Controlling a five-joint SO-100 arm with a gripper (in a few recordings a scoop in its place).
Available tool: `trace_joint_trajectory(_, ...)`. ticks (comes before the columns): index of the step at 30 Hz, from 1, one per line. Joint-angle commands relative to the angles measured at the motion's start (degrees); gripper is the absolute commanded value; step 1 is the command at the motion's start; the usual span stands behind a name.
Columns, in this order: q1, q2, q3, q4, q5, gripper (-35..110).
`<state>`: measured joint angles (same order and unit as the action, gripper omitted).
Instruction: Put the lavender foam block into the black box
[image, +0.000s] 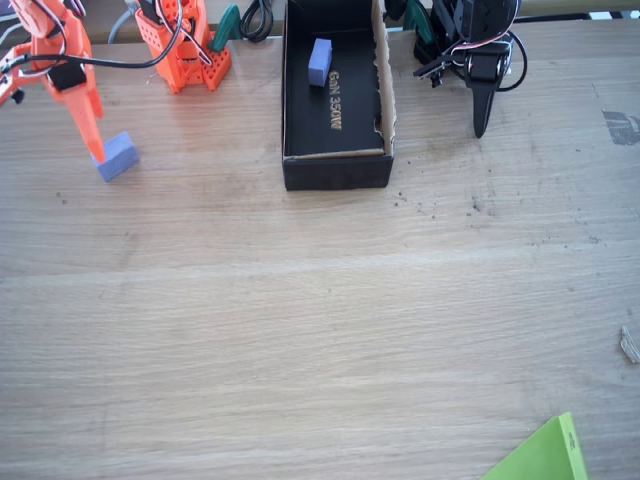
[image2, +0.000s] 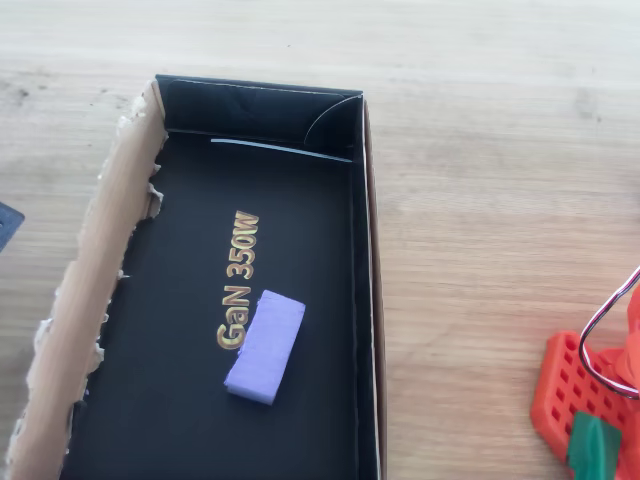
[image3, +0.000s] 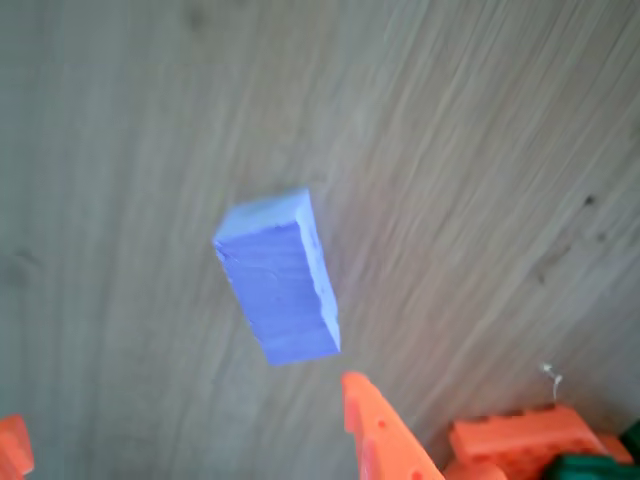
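Block (image: 118, 155) on desk (image: 300, 320), far left of box (image: 336, 168) in fixed view, w/ claw (image3: 190, 440) spread around it, not clamped. Centre, drop lower, squeeze flat faces, then lift.

2 foam blocks (image: 118, 156) (image: 320, 62), 1 box (image: 335, 170)

lavender foam block (image: 118, 155) left of black box (image: 335, 95) | longer block (image2: 265, 346) inside, seemingly flat

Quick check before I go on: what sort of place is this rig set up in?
Probably a hobby or lab workbench: a bare wooden table, an orange arm with its gripper beside a lavender foam block, and a torn black box reused as the bin.
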<state>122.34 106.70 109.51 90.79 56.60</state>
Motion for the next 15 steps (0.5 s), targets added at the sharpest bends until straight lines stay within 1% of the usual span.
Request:
trace_joint_trajectory(1,-0.3,0.4,-0.8,-0.8,0.8,40)
trace_joint_trajectory(6,-0.5,-0.8,-0.7,-1.5,-1.2,42)
trace_joint_trajectory(15,-1.1,-3.6,-0.6,-1.7,-1.7,42)
